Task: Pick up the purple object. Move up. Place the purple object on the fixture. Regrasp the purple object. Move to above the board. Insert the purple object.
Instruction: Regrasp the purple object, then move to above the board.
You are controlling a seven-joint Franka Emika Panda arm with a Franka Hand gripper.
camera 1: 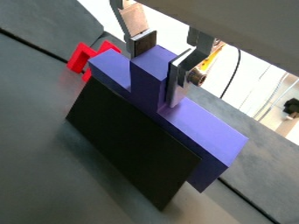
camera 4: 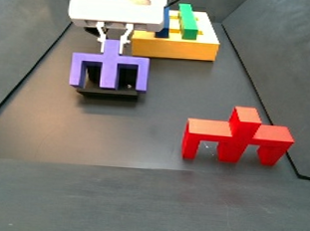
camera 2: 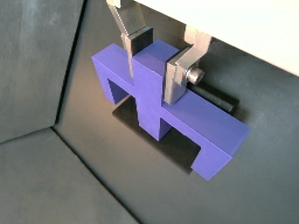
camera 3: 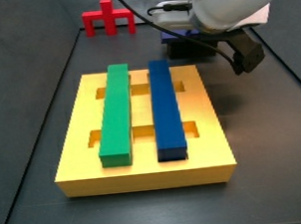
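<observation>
Nearest the lens in both wrist views, the tool [camera 2: 158, 54] stands over the purple object [camera 2: 163, 109], its two silver fingers [camera 2: 179, 77] set either side of the raised central stub. The dark pads look to be against the stub's faces, or very nearly so, but whether they are pressing I cannot tell. The purple object sits on the fixture [camera 4: 110, 89], the small black holder, with its wide body across the top and its legs pointing down, as a side view shows. The fixture stands on the dark table [camera 4: 156, 138] between the yellow board [camera 4: 190, 48] and the red pronged piece [camera 4: 236, 138], well apart from the latter. The board carries a green bar [camera 3: 114, 109] and a blue bar [camera 3: 166, 104] side by side.

By my judgement, the step in hand is the placing or the regrasp on the fixture. The next move calls for a firm, square hold on the stub, then a straight lift clear of the holder before carrying the piece above the board.
</observation>
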